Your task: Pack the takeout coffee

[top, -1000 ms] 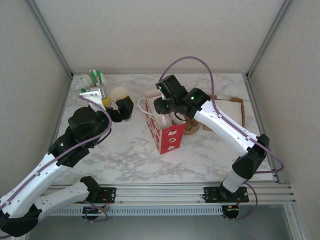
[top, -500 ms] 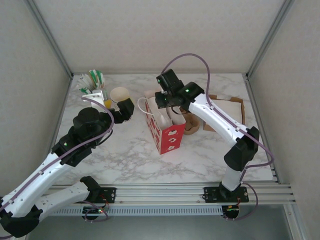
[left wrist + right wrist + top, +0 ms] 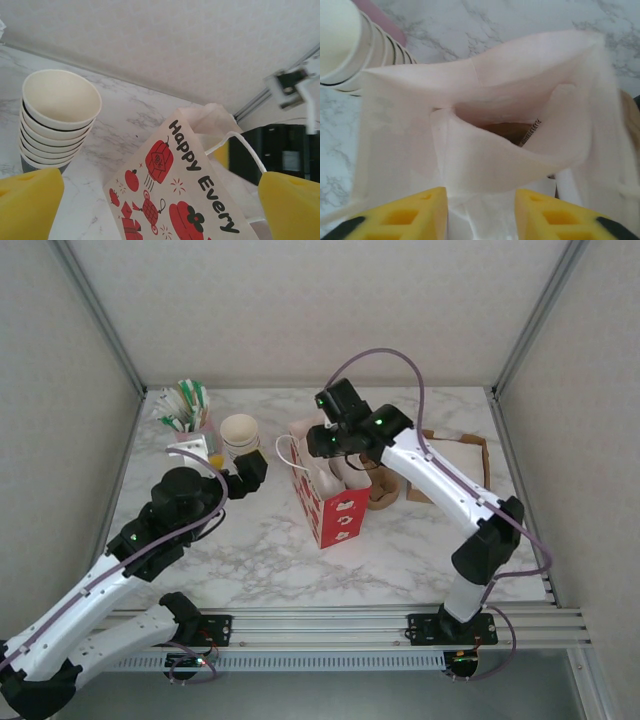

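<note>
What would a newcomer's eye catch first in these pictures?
A red-and-white printed paper bag stands open at the middle of the marble table, the right gripper poised over its mouth. Behind it to the left, a stack of lidless cream paper cups sits near the open left gripper.

The table (image 3: 400, 550) is viewed whole from high above and behind the arm bases, with the back wall at 12 o'clock. The paper bag (image 3: 325, 502) is seen near centre, and the stack of cups (image 3: 240, 432) at 10 o'clock of it. From the left wrist, a near view tilted slightly downward is taken across the table toward the bag's printed side, with the cups at 9 o'clock. From the right wrist, the bag's open mouth is looked into from very close above, with the cups at 10 o'clock. Bag and cups are shared by all three views.
</note>
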`<move>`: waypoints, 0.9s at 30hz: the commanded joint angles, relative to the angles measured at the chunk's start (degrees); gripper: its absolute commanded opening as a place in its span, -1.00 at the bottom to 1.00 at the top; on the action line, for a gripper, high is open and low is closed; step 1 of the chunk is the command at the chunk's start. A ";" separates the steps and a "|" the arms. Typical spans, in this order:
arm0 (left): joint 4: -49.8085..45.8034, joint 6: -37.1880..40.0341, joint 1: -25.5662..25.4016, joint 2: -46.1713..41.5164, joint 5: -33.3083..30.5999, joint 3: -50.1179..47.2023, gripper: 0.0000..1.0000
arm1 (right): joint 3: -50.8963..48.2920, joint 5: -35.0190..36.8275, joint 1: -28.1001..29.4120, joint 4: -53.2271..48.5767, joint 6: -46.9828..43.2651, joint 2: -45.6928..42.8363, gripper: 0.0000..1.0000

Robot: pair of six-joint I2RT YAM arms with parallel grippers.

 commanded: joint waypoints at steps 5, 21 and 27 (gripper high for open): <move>1.05 -7.12 0.62 -1.03 3.74 -6.64 0.99 | -2.16 2.36 0.03 -1.62 0.36 -11.69 0.15; 7.87 -10.68 1.57 11.47 9.56 -9.80 0.94 | -28.80 -1.69 -20.44 -1.29 5.34 -36.28 0.16; 8.14 -10.39 3.84 15.54 11.57 -8.02 0.92 | -38.04 -9.83 -23.03 4.64 5.25 -34.26 0.08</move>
